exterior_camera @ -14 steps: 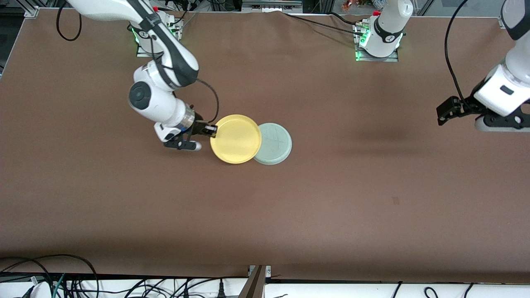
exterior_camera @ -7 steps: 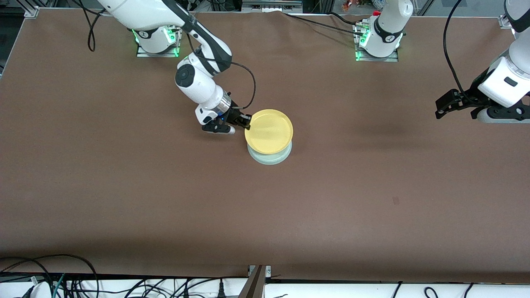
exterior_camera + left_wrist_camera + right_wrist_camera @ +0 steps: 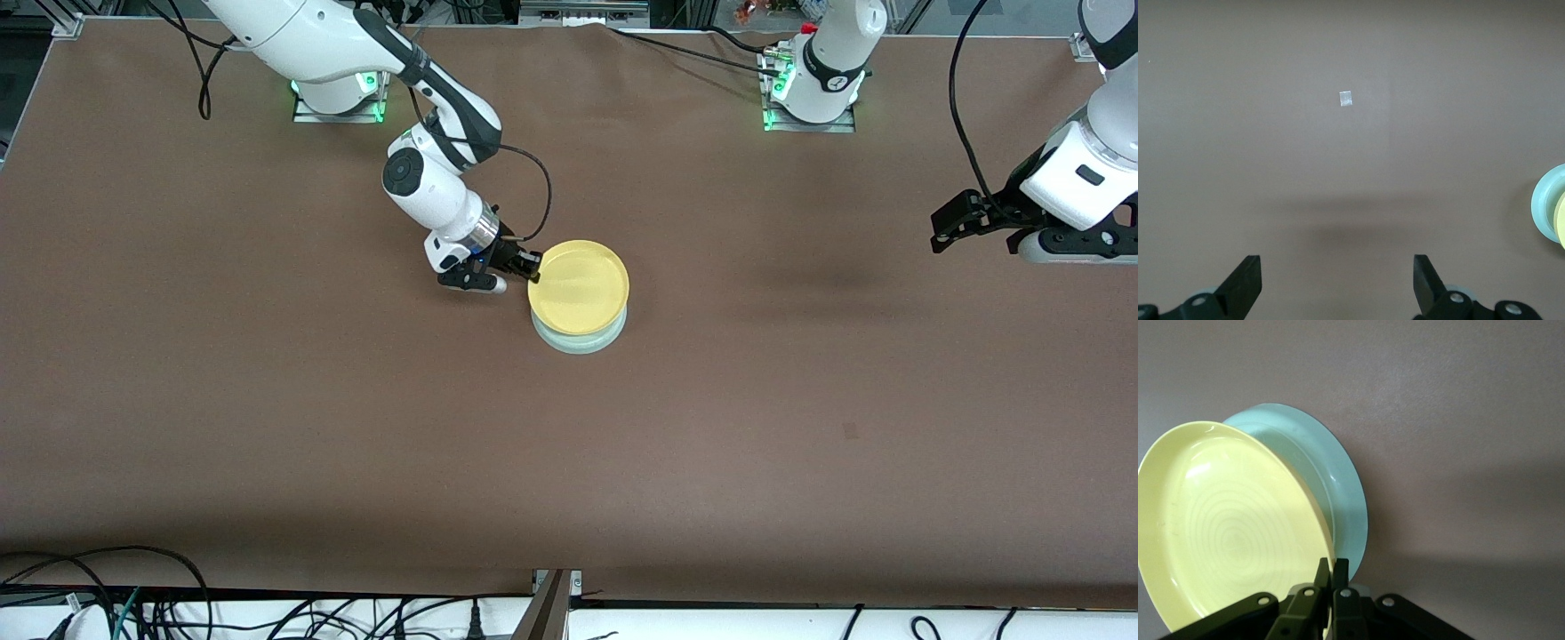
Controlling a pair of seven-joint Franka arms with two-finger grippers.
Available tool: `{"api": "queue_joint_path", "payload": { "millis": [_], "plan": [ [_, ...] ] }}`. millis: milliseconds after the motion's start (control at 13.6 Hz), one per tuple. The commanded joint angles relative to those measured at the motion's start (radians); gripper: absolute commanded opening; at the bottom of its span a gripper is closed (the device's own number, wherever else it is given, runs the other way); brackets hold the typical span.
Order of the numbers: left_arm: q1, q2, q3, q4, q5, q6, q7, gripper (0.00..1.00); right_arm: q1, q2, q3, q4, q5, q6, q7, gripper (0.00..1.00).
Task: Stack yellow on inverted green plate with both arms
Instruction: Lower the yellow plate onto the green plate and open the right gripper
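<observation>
Front view, items listed near to far.

Item one: green plate (image 3: 580, 340). Round, pale mint, low rim, lying on the brown table (image 3: 356, 444) near its middle. Only a crescent of its nearer edge shows; the remainder is covered from above. In my right wrist view the green plate (image 3: 1331, 480) shows as a smooth teal arc beside the yellow one.

Item two: yellow plate (image 3: 580, 286). Round, bright yellow, low raised rim, faint concentric rings on its inner face in the right wrist view (image 3: 1225, 527). It sits over the green plate, slightly offset away from the front camera, its hollow side up. Whether it rests fully on the green plate I cannot tell.

Item three: my right gripper (image 3: 532, 263), pinched tight on the yellow plate's rim at the edge toward the right arm's end of the table.

Item four: my left gripper (image 3: 944, 231), fingers spread wide and holding nothing, waiting over bare table at the left arm's end.

Change record: one second ago the yellow plate overlapped only one edge of the green plate; now it covers most of it.
</observation>
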Motion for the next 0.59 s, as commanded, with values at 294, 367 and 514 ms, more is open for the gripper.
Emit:
{"api": "queue_joint_path", "payload": {
  "millis": [294,367,514],
  "plan": [
    [0.002,0.005,-0.005,0.018,-0.012,-0.019,0.018,1.0,0.083,0.012,-0.085,0.013,0.019,0.006,-0.002,0.0],
    [0.002,0.005,-0.005,0.018,-0.012,-0.019,0.018,1.0,0.09,0.012,-0.09,0.013,0.019,0.006,-0.002,0.0],
    [0.002,0.005,-0.007,0.018,-0.012,-0.019,0.018,1.0,0.09,0.022,-0.091,0.019,0.019,0.008,-0.002,0.0]
  ]
}}
